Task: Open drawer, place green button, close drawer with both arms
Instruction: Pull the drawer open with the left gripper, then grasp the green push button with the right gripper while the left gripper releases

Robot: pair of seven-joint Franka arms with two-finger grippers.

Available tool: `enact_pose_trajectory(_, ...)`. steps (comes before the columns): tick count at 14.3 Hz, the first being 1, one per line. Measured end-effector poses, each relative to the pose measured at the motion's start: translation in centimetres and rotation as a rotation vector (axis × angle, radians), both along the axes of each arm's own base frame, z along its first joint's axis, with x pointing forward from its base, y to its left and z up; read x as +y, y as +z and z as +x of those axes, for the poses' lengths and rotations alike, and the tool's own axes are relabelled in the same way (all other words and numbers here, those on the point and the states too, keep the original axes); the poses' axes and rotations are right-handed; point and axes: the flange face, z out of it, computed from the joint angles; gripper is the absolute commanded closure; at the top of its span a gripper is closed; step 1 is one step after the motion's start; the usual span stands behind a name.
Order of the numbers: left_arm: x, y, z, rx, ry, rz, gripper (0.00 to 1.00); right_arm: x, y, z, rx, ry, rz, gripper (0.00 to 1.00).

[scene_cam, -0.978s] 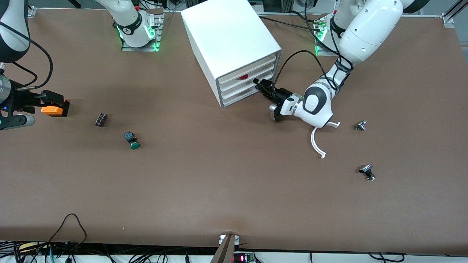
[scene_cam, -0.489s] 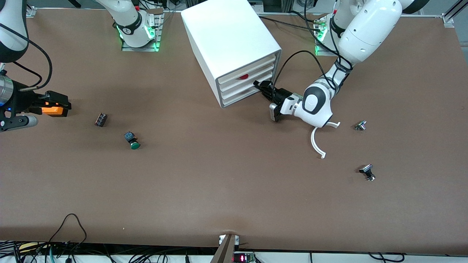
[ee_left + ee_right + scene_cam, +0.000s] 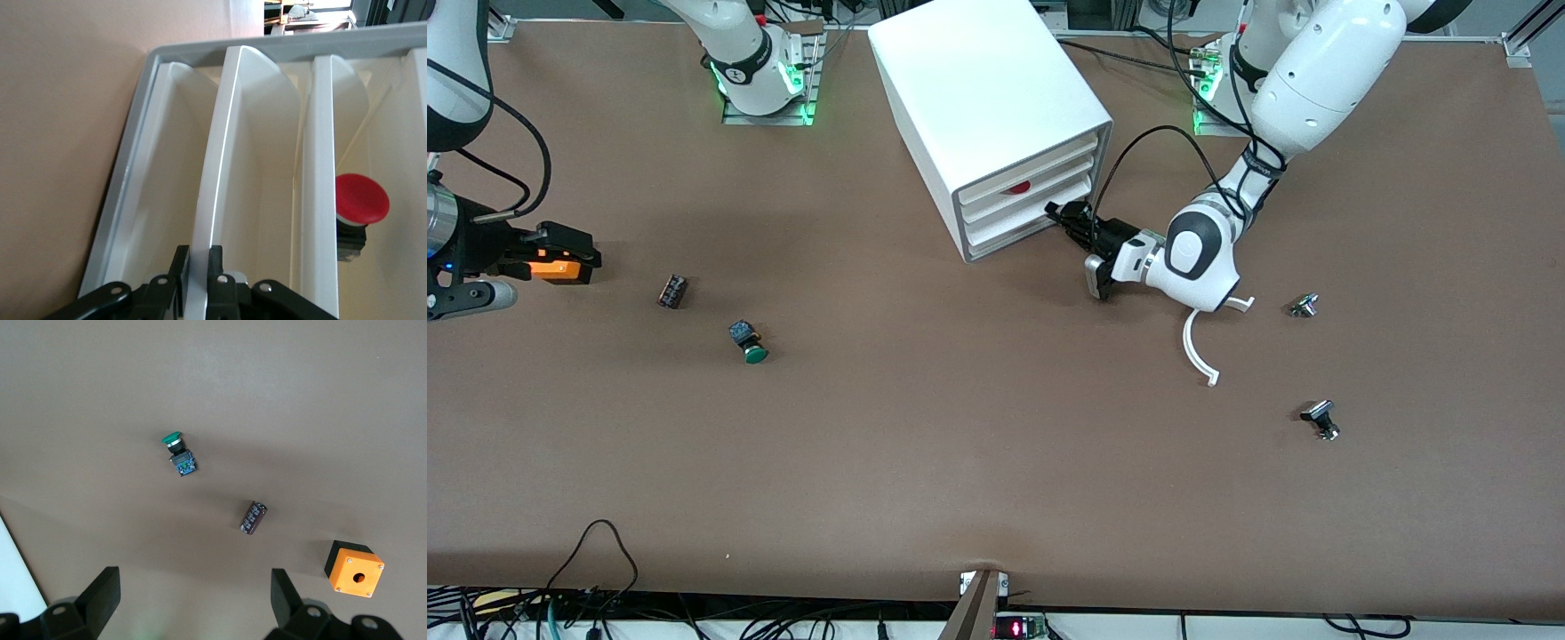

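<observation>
The drawer (image 3: 1009,219) is the third tray from the top of the white cabinet (image 3: 987,98), and its front sits about level with the other trays. My left gripper (image 3: 1060,214) is shut on the drawer's front lip (image 3: 210,200), one finger on each side of it (image 3: 198,252). The button (image 3: 750,344), with a green cap and a black-and-blue body, lies on its side on the table toward the right arm's end (image 3: 180,458). My right gripper (image 3: 569,251) hovers open over the table near the orange box, with nothing between its fingers (image 3: 193,593).
An orange box (image 3: 355,568) and a small dark component (image 3: 672,292) lie near the button. A red button (image 3: 361,199) sits in the tray above the drawer. A white curved piece (image 3: 1197,352) and two small metal parts (image 3: 1304,306) (image 3: 1321,419) lie under and past the left arm.
My left gripper's fingers have closed onto the drawer's lip and shifted slightly away from the cabinet. The right gripper has drifted a little toward the dark component.
</observation>
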Motion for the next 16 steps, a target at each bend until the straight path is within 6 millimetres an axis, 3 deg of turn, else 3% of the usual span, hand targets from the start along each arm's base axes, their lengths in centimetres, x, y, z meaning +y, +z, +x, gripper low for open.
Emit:
enact_pose_trajectory(4,3.0,0.9,3.9,-0.05,0.039,0.051,1.0,0.1,-0.1,0.0,0.001,0.001,0.0,0.0)
enact_pose_trajectory(12,6.5,1.9,8.0,-0.068,0.117,0.115,1.0,0.6,-0.7,0.7,-0.02,0.08,0.008,0.0)
enact_pose_trajectory(16,7.7,2.3,9.4,-0.087,0.137,0.136,1.0,1.3,-2.7,1.8,-0.024,0.213,0.023,0.0)
